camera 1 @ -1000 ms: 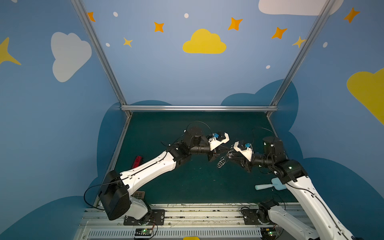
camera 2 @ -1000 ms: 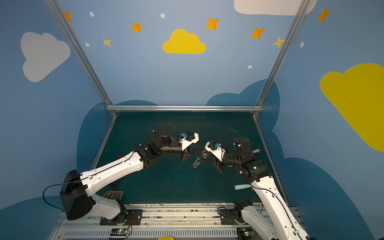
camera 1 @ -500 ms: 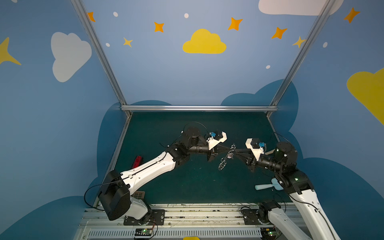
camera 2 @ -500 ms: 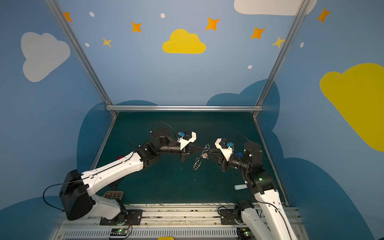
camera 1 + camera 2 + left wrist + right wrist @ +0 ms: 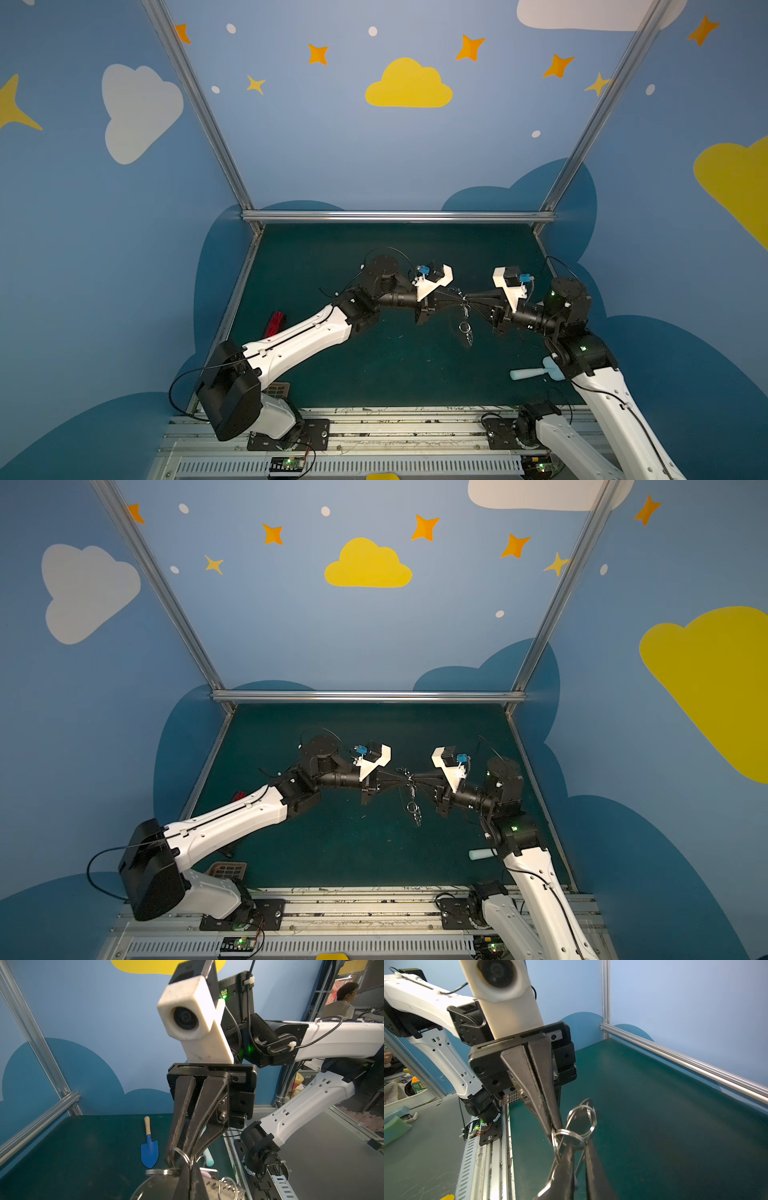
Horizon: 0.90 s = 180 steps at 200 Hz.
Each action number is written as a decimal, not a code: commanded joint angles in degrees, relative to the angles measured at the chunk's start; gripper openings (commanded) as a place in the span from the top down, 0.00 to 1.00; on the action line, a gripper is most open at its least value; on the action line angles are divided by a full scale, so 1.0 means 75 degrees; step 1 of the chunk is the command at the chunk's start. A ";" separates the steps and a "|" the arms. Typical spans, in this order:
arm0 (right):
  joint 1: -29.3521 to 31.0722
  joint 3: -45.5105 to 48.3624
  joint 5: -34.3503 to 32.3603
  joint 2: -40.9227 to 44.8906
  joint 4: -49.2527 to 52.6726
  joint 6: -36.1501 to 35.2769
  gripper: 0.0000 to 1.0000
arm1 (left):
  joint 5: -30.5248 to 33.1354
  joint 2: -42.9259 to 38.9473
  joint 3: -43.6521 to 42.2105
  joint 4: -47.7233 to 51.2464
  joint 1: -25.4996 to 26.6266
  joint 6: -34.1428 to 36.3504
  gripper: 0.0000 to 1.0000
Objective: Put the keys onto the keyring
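Note:
Both grippers meet tip to tip in mid-air over the green mat. My left gripper [image 5: 462, 298] [image 5: 405, 776] [image 5: 190, 1164] is shut on a small split ring of the keyring [image 5: 465, 329] [image 5: 413, 808]. The grey plate [image 5: 158, 1186] hangs below those fingers with more rings on its rim. A pale oblong head, apparently the key [image 5: 206, 1174], shows just behind the plate. My right gripper [image 5: 470, 298] [image 5: 415, 777] [image 5: 580, 1142] faces the left one. Its fingers stand a narrow gap apart, and a silver ring [image 5: 566, 1136] lies across the tips with wire running through the gap.
A red gadget [image 5: 274, 324] lies by the left wall. A pale blue spatula [image 5: 536, 372] [image 5: 208, 1157] lies at front right, partly under my right arm. A blue trowel [image 5: 149, 1151] lies on the mat. A brown grid piece [image 5: 227, 870] sits at the front left. Metal rails [image 5: 399, 216] border the mat.
My right arm drew its wrist back to the right and levelled out, with its fingers narrowing onto the rings. The left gripper stayed shut and nearly still.

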<state>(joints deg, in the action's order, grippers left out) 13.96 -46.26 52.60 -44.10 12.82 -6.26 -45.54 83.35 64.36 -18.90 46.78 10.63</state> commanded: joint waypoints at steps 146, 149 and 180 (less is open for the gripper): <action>-0.0872 0.0312 0.1367 0.0492 -0.0601 0.1155 0.89 | -0.0022 0.0065 -0.0062 -0.1200 -0.0027 -0.0593 0.96; -0.0879 0.0309 0.1398 0.0469 -0.0626 0.1171 0.90 | -0.0012 0.0078 -0.0062 -0.1216 -0.0027 -0.0603 0.96; -0.0865 0.0310 0.1553 0.0386 -0.0996 0.1378 0.91 | -0.0056 0.0141 -0.0029 -0.1277 -0.0026 -0.0656 0.96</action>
<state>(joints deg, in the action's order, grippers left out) 7.60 -43.48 61.71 -40.66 8.97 2.13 -45.41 83.68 64.20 -25.28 46.76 6.83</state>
